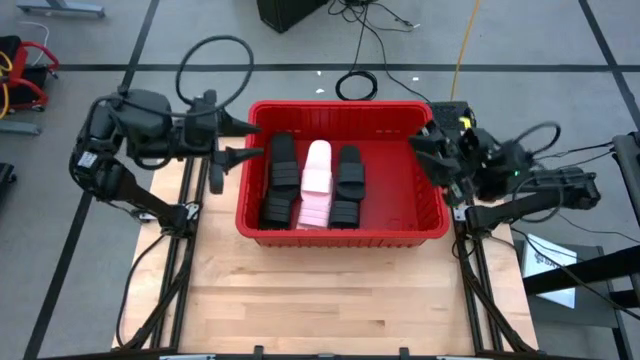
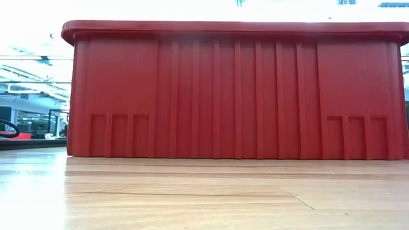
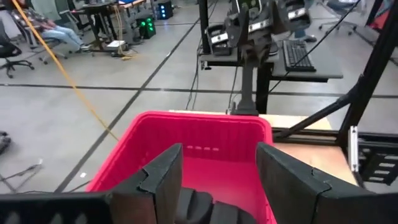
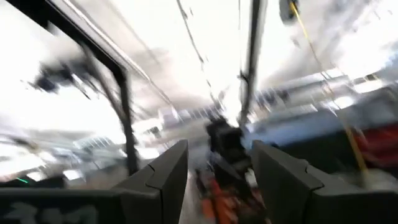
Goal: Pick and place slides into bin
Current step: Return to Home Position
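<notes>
The left gripper (image 1: pixel 255 141) has its jaws released and spread wide with nothing between them, poised just above the red bin (image 1: pixel 340 237) at the short rim on the left arm's side. In the left wrist view the same gripper (image 3: pixel 219 150) looks down the bin's length, with the bin's interior (image 3: pixel 205 121) showing in the gap. The right gripper (image 1: pixel 422 152) hangs at the opposite short rim. Its jaws are likewise released and hold nothing, and the right wrist view (image 4: pixel 217 148) shows only a smeared blur of the room between them. Inside the bin the slides lie in three rows side by side on the floor, all toward the left arm's half. One row of black slides (image 1: pixel 279 180) lies nearest the left gripper, pale pink slides (image 1: pixel 316 185) lie in the middle, and more black slides (image 1: pixel 347 185) lie beyond. Each row looks overlapped, so an exact count cannot be told. The half of the bin's floor nearer the right gripper is bare red plastic. The bin stands on the wooden counter (image 1: pixel 330 295), and its ribbed wall (image 2: pixel 236 96) fills the low view. Beyond the bin's far long rim a coil of black cable (image 1: pixel 357 85) lies on the grey floor.
</notes>
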### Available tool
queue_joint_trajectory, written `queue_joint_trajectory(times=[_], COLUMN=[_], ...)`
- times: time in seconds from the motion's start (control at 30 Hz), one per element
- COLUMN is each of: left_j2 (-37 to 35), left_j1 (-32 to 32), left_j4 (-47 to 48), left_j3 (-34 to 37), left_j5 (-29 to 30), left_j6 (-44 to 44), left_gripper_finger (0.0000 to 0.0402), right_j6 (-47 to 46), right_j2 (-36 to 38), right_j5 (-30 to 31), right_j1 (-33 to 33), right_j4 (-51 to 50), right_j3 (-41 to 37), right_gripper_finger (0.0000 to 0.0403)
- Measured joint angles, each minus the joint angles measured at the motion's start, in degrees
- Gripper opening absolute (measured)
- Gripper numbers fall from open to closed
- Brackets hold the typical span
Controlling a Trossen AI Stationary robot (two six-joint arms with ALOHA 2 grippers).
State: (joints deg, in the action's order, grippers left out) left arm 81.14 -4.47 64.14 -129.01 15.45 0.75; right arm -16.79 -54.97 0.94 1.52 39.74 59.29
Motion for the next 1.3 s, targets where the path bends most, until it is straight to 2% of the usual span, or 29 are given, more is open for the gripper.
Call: queue_joint_trajectory(times=[0.13, 0.3, 0.47, 0.67, 0.8, 0.97, 1.17, 1.3], left_j2=[-5.11, -15.66, -26.26, -39.66, -47.57, -55.53, -62.31, -65.35], left_j1=[-0.17, -0.48, -0.48, -0.50, -0.52, -0.48, -0.48, -0.48], left_j4=[-8.35, -23.32, -37.13, -45.13, -47.55, -44.24, -40.26, -38.37], left_j3=[11.63, 31.95, 50.68, 65.67, 71.19, 74.58, 75.25, 75.30], left_j5=[-0.42, -0.43, -1.99, -1.93, -1.07, 0.13, 1.26, 1.66], left_j6=[0.84, 2.34, 4.10, 5.79, 5.60, 5.60, 5.79, 5.88], left_gripper_finger=[0.0202, 0.0202, 0.0202, 0.0202, 0.0202, 0.0202, 0.0202, 0.0202], right_j6=[-1.35, -2.11, -0.27, 1.58, 1.13, 2.01, 3.06, 3.70], right_j2=[2.80, 5.53, 9.53, 16.67, 21.73, 27.34, 35.46, 42.60], right_j5=[0.50, 0.47, 0.84, 1.08, 4.82, 5.10, 5.26, 5.33], right_j1=[0.44, 0.46, 0.46, 0.46, 0.46, 0.46, 0.46, 0.46], right_j4=[14.99, 24.36, 25.60, 21.70, 19.43, 19.60, 19.24, 13.28], right_j3=[-11.61, -19.53, -22.31, -24.81, -28.70, -33.48, -37.23, -38.54], right_gripper_finger=[0.0167, 0.0167, 0.0167, 0.0167, 0.0167, 0.0167, 0.0167, 0.0167])
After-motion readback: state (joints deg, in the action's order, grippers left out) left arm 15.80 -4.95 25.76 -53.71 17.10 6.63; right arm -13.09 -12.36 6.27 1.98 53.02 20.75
